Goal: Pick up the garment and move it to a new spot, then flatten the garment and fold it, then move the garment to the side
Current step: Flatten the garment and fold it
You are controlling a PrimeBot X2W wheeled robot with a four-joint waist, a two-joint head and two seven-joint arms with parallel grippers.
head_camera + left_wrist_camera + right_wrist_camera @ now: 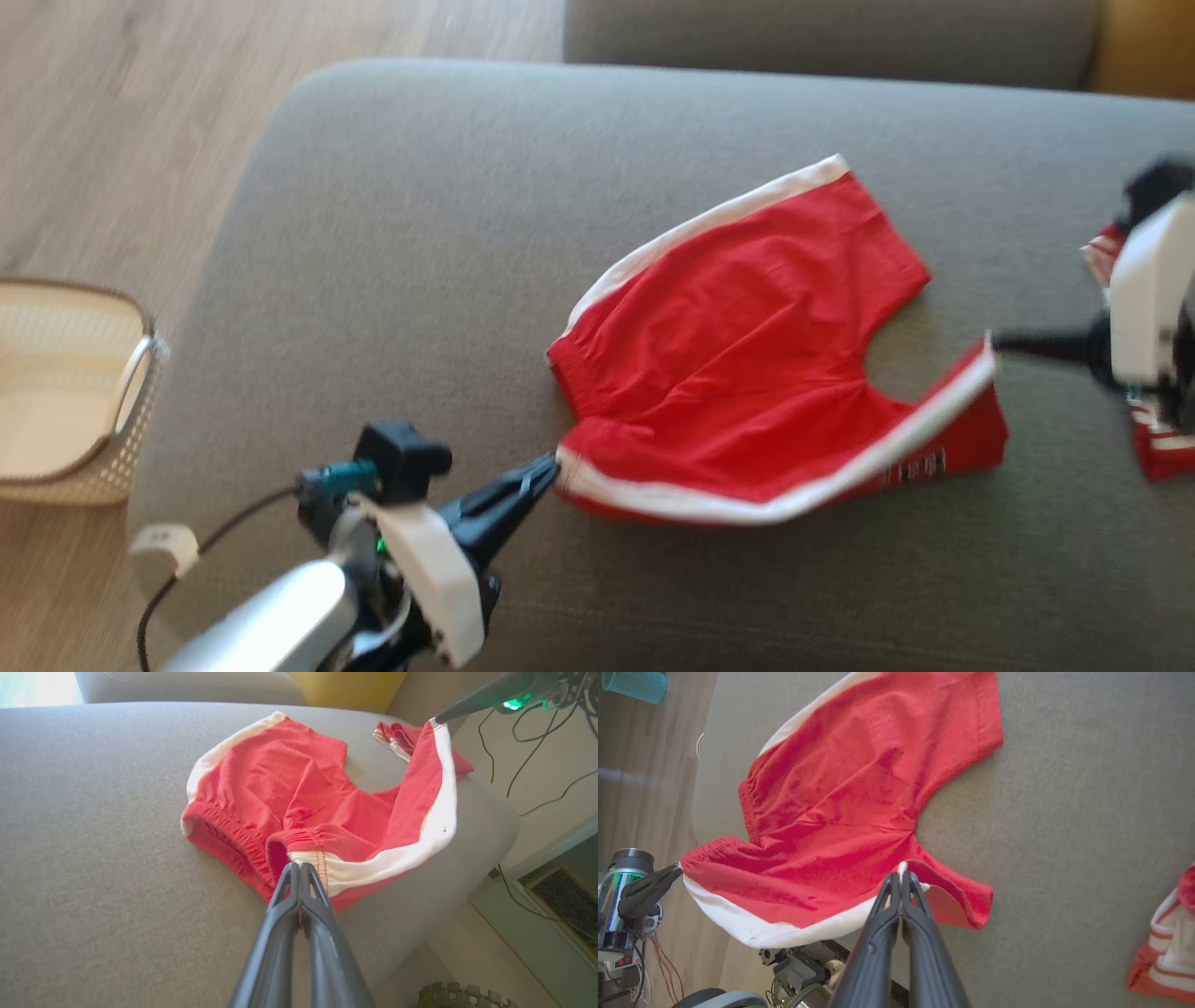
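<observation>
Red shorts with white side stripes lie partly spread on a grey sofa cushion, stretched between both grippers. The left gripper is pinched tight on the waistband corner at its fingertips. The right gripper is pinched tight on one leg's striped hem. Folding appears to be in hand; moving the shorts aside is not yet done. A second striped garment lies near the right gripper, off to its side.

Matt red cloth shorts
</observation>
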